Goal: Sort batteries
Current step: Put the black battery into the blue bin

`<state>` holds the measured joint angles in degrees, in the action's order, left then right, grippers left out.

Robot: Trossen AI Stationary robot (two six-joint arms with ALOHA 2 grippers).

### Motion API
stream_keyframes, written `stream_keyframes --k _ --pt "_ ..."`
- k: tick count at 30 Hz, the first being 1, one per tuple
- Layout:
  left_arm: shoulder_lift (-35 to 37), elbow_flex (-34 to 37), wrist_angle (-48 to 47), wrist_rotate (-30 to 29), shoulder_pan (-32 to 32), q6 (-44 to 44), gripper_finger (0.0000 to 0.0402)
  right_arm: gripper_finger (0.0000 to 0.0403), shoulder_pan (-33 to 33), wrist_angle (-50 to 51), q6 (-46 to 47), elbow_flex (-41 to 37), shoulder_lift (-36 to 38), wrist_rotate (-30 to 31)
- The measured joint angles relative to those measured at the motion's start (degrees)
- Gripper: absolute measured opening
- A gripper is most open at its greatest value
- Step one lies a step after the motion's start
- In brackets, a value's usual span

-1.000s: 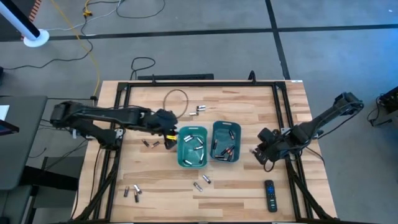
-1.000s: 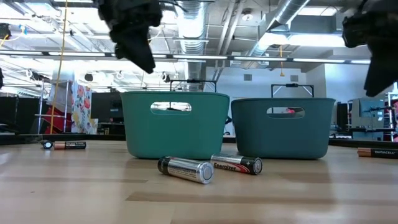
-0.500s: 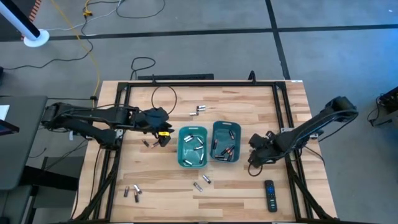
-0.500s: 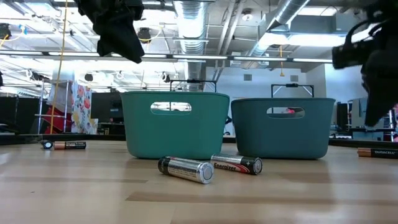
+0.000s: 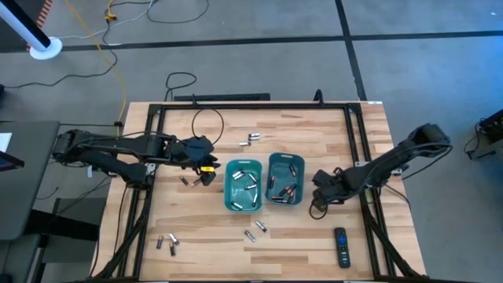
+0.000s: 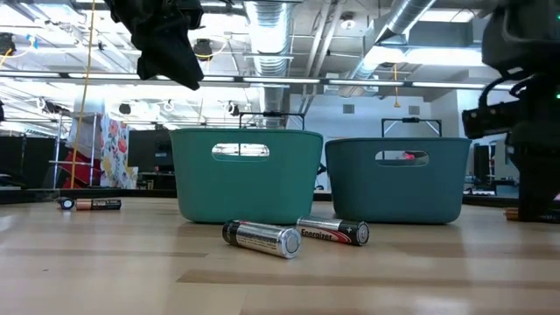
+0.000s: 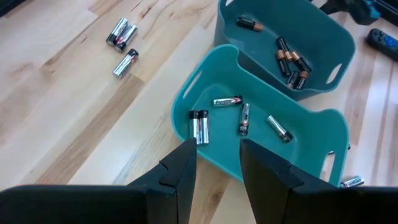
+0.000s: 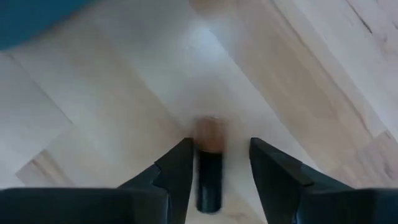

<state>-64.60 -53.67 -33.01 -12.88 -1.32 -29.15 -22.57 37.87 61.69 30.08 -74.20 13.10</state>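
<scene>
Right gripper (image 8: 217, 165) was down at the table (image 5: 314, 130) just beside the right bin (image 5: 285, 179), its fingers apart on either side of a dark, copper-ended battery (image 8: 209, 169) lying on the wood, not yet clamped on it. Left gripper (image 7: 217, 165) hovered just beside the left bin (image 5: 243, 185), fingers parted with nothing between them.

By the look of it, the sort was well under way but not finished. The left bin held five silvery cells (image 7: 199, 124), as far as the left wrist view showed, and the right bin about six dark cells (image 7: 289, 59).

Still loose on the table, as far as I could count in the high view: three near the far edge (image 5: 251, 140), about two beside the left gripper (image 5: 189, 181), two before the bins (image 5: 255, 229), and about four near the front left corner (image 5: 166, 242). A remote (image 5: 341, 246) lay near the front right edge.
</scene>
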Motion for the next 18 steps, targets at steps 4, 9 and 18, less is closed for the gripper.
stream_keyframes --k 4,9,18 --pt "0.0 0.0 -0.02 0.04 0.0 0.14 0.0119 0.0165 -0.19 -4.29 -0.15 -2.83 0.29 -0.11" --pt "0.0 0.0 -0.02 0.13 0.0 0.44 0.0119 0.0124 -0.33 -4.69 2.79 -3.65 0.29 0.0" --pt "0.0 0.0 -0.28 0.11 0.0 4.25 0.0119 0.0024 -0.72 -4.53 4.31 -2.32 2.19 -1.62"
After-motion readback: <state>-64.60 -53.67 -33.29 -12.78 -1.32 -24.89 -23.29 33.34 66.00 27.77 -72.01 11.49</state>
